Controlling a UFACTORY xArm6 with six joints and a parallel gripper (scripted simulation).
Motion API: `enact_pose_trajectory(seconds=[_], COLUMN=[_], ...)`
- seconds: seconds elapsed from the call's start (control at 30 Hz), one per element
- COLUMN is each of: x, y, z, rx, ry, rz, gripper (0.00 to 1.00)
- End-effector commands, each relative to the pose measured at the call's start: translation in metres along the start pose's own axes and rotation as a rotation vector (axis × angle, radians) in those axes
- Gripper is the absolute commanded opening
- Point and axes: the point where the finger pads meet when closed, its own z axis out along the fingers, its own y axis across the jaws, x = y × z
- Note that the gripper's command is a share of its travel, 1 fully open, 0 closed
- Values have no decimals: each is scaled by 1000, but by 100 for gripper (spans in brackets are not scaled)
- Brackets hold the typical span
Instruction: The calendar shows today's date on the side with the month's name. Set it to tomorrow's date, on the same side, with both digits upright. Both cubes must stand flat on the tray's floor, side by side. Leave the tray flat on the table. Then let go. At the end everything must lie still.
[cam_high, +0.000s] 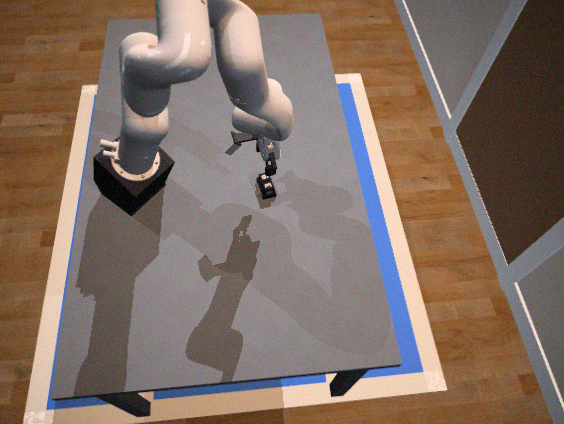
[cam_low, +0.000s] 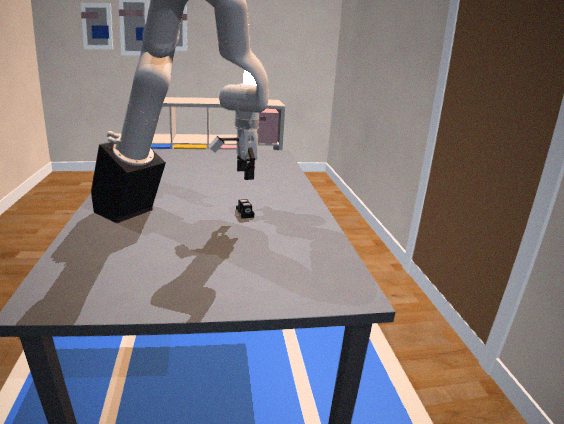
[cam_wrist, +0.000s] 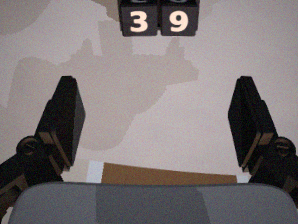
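With its jaws spread wide and empty above the small black cube calendar (cam_wrist: 158, 11), seemingly reading 39, a careless descent could tip its tray

Small black desk calendar (cam_high: 266, 189): two cubes in a low tray, set on the grey table (cam_high: 300, 280), roughly mid-table, toward the right of centre in the top view. Left cube (cam_wrist: 140, 19) black, white digit 3 on the facing side, upright. Right cube (cam_wrist: 177, 19) black, white digit 9 on the facing side, upright. Side by side, touching, level with one another. Fainter digits on the top faces, too cut off to read. Tray and month name too small to make out.
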Motion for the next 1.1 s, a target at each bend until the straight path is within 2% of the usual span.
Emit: enact_pose_trajectory(seconds=[0.0,0.4,0.47,0.67,0.73,1.07], x=[-2,-1,16,27,40,78], y=[2,3,25,36,49,76], z=[2,1,-2,-4,-6,-12], rx=[-1,-1,-4,-6,-6,-3], ry=[-3,-3,0,1,2,-1], rz=[-5,-14,-181,-276,-395,-708], gripper=[100,100,100,100,100,100])
